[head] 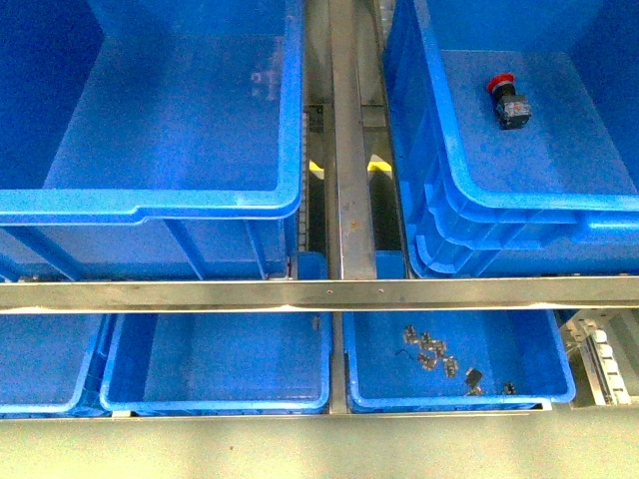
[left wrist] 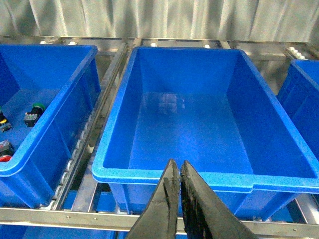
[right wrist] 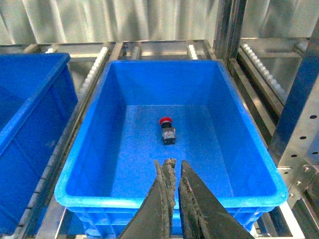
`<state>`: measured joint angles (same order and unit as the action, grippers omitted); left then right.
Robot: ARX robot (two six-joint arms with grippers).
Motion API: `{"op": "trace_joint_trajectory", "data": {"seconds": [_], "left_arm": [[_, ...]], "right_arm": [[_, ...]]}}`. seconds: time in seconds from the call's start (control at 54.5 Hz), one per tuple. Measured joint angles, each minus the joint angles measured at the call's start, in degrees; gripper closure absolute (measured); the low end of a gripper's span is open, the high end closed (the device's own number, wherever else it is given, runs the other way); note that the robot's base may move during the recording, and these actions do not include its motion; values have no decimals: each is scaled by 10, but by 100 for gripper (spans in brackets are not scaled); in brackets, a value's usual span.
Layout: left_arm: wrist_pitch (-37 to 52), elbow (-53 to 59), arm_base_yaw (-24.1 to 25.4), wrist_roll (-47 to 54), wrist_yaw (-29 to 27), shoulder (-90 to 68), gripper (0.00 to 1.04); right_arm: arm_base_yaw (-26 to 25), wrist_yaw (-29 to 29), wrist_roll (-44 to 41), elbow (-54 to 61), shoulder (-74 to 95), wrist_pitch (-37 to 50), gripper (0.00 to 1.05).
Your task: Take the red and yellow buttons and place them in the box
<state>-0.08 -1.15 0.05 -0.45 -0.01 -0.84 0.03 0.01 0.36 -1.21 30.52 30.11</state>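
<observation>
A red button (head: 509, 103) with a black body lies on its side on the floor of the large blue crate (head: 539, 205) at the right. The right wrist view shows the same button (right wrist: 167, 130) in that crate (right wrist: 99, 199), beyond my shut, empty right gripper (right wrist: 174, 164). My shut, empty left gripper (left wrist: 178, 167) hangs at the near rim of an empty large blue crate (left wrist: 124, 174). Another crate (left wrist: 50, 134) beside it holds a red-capped button (left wrist: 5, 152) at the picture's edge and a green-capped switch (left wrist: 36, 108). No yellow button clearly shows. Neither gripper appears in the front view.
The empty crate (head: 150, 205) fills the left of the front view. A steel rail (head: 319, 292) crosses in front of both crates. Below it are shallow blue trays (head: 215, 399), one holding several small metal clips (head: 439, 354). A steel upright (right wrist: 299, 124) stands beside the right crate.
</observation>
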Motion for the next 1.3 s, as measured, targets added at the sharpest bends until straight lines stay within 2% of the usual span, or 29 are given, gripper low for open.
{"op": "trace_joint_trajectory", "data": {"seconds": [0.844, 0.935, 1.302], "left_arm": [[0, 0, 0, 0, 0, 0, 102], [0, 0, 0, 0, 0, 0, 102], [0, 0, 0, 0, 0, 0, 102]], "right_arm": [[0, 0, 0, 0, -208, -203, 101], [0, 1, 0, 0, -280, -293, 101], [0, 0, 0, 0, -303, -300, 101]]}}
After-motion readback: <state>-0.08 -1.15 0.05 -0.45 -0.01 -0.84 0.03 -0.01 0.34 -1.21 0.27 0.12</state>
